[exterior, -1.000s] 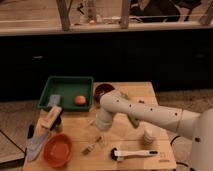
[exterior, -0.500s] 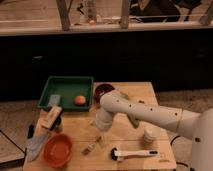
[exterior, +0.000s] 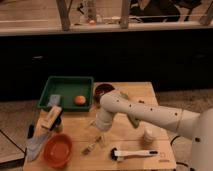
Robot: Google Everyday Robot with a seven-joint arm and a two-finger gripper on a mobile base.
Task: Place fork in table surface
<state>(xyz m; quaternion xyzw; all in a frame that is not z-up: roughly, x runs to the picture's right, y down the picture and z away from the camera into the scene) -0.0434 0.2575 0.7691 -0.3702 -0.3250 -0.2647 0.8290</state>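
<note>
The fork [exterior: 92, 146] is a small pale utensil lying on the light-brown wooden table surface [exterior: 125, 142], just right of the orange bowl [exterior: 57, 149]. My gripper [exterior: 98, 131] hangs at the end of the white arm, which reaches in from the right. It is just above and slightly behind the fork. I cannot tell whether it touches the fork.
A green tray [exterior: 65, 82] at the back left holds an orange ball [exterior: 80, 100] and a blue item. A dark red bowl [exterior: 103, 90] stands beside it. A white-handled tool with a black head [exterior: 132, 153] lies at the front. A grey-blue cloth and a tan block [exterior: 51, 117] lie at the left. A white cup [exterior: 148, 135] stands at the right.
</note>
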